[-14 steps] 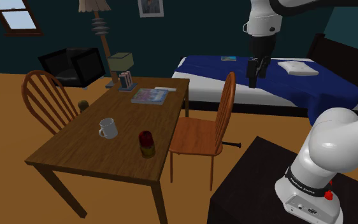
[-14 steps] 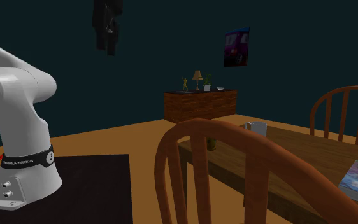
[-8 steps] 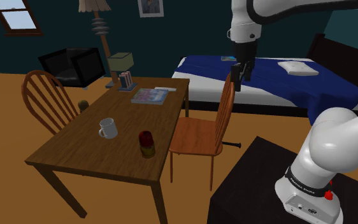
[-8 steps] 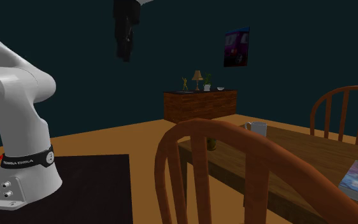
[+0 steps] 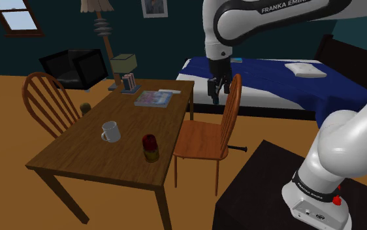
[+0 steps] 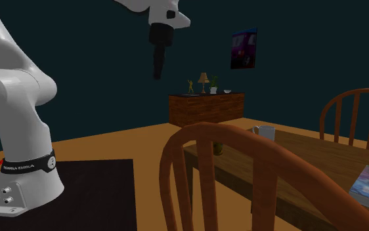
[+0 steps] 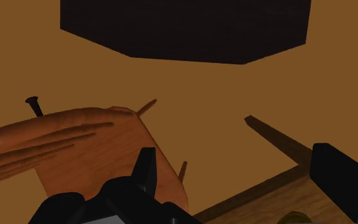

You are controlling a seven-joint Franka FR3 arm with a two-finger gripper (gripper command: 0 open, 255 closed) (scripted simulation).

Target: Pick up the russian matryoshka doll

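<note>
The pincer [image 5: 215, 91] hung open and empty over the back of the chair [image 5: 202, 139], well apart from the doll [image 5: 150, 147] standing near the mug [image 5: 110, 132] on the table [image 5: 78, 151]; doing the reach well probably meant clearing the chair, centring above the doll, then descending straight.

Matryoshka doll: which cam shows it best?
Shoulder view: the doll stands whole and unblocked on the table, near the white mug. In the second exterior view a chair back partly hides it. The wrist view has a yellowish sliver on the table that may be it; cannot tell.
</note>
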